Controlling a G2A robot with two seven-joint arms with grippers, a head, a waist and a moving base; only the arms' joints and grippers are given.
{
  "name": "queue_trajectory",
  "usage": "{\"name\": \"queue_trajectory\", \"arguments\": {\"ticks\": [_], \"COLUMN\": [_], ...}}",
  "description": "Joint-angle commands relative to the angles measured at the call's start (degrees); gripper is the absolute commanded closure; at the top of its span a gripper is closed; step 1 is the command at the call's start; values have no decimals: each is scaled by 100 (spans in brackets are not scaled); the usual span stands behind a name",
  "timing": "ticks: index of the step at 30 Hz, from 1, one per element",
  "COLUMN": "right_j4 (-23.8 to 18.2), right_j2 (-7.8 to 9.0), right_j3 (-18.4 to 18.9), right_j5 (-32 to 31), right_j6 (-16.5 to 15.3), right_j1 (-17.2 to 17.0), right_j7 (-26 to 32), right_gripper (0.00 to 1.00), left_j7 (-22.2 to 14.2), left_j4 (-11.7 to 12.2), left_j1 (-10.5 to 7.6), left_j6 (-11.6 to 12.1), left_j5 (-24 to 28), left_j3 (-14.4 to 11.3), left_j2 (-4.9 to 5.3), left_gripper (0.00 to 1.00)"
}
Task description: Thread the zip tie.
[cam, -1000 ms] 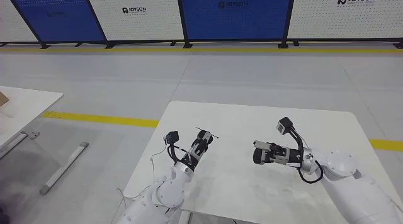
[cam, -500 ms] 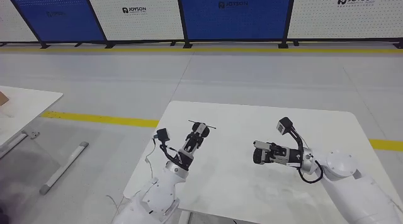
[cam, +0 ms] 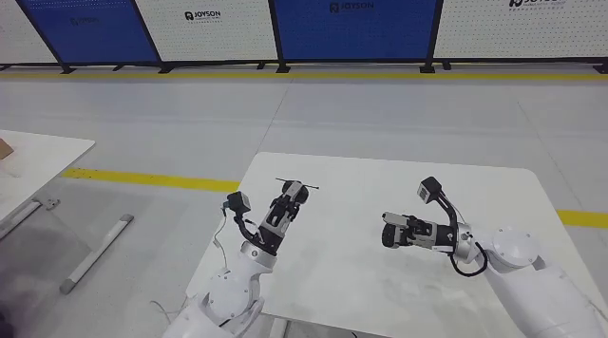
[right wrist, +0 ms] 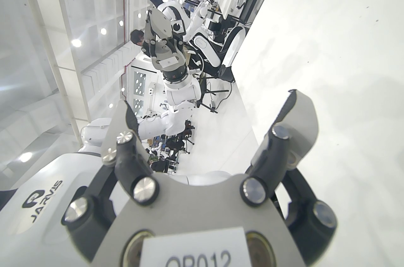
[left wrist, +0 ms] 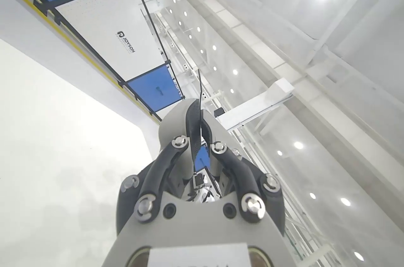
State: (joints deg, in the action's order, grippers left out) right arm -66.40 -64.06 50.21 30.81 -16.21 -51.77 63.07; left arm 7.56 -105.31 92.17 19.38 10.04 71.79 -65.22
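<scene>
A thin black zip tie [cam: 297,184] lies crosswise at the tip of my left gripper [cam: 294,189], which is raised over the table's left part and tilted upward. In the left wrist view the left gripper [left wrist: 199,110] is shut on the zip tie [left wrist: 200,85], and a short length of the strap sticks out past the fingertips. My right gripper [cam: 388,228] hangs over the table's middle right, pointing toward the left arm. In the right wrist view the right gripper [right wrist: 210,110] is open with nothing between its fingers, and the left gripper [right wrist: 154,20] shows farther off.
The white table [cam: 399,186] is bare around both arms. Its left edge runs close beside the left arm. Blue and white pegboard panels [cam: 351,6] stand far behind, and another white table [cam: 38,158] sits at the far left.
My left arm has risen, carrying the zip tie with it. The right arm has stayed still.
</scene>
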Motion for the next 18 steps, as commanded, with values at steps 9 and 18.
{"name": "queue_trajectory", "arguments": {"ticks": [9,18], "right_j4": [0,0], "right_j2": [0,0], "right_j3": [0,0], "right_j5": [0,0], "right_j6": [0,0], "right_j1": [0,0], "right_j7": [0,0], "right_gripper": [0,0], "left_j7": [18,-134], "left_j4": [-149,179], "left_j1": [-89,-248], "left_j6": [10,-421], "left_j5": [772,-44], "left_j3": [26,-114], "left_j2": [-75,-86], "left_gripper": [100,100]}}
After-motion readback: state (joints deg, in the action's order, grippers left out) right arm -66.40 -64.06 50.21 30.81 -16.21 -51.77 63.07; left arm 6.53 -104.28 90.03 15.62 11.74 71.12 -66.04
